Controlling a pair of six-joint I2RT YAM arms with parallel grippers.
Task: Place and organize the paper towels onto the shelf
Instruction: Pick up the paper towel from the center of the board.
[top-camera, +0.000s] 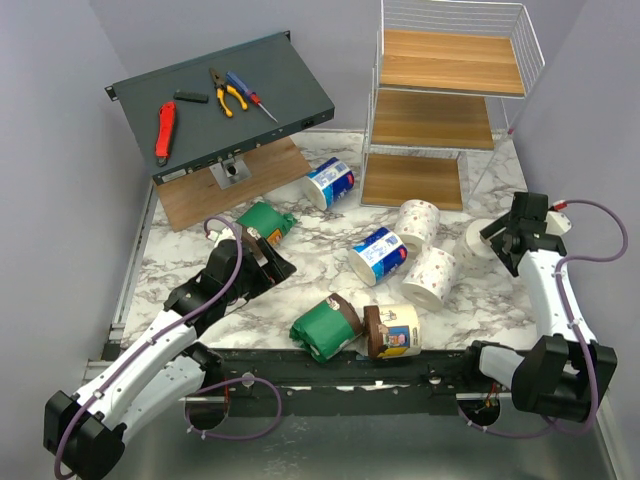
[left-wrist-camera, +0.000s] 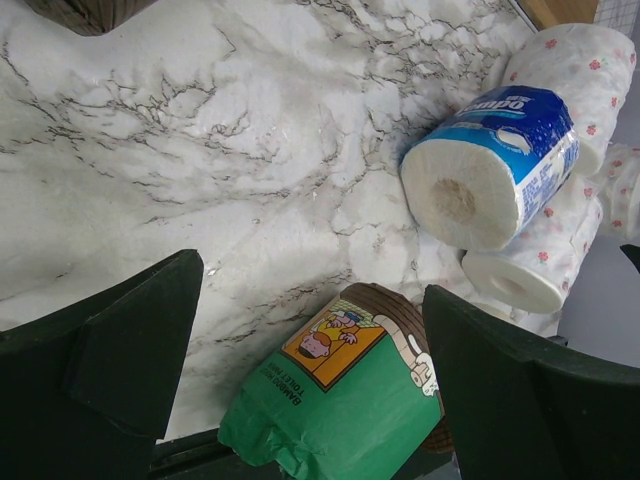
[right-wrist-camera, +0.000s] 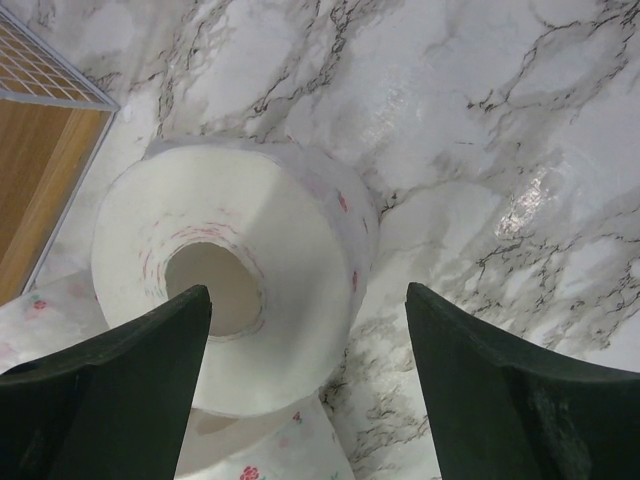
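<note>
Over the bench (top-camera: 300, 290), the right gripper (right-wrist-camera: 308, 295) gaped above a white roll (right-wrist-camera: 250, 230), the left gripper (left-wrist-camera: 312, 280) near a green roll (left-wrist-camera: 340, 410).

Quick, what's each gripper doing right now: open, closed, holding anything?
Left gripper: open, holding nothing.
Right gripper: open, holding nothing, facing a white speckled roll.
</note>
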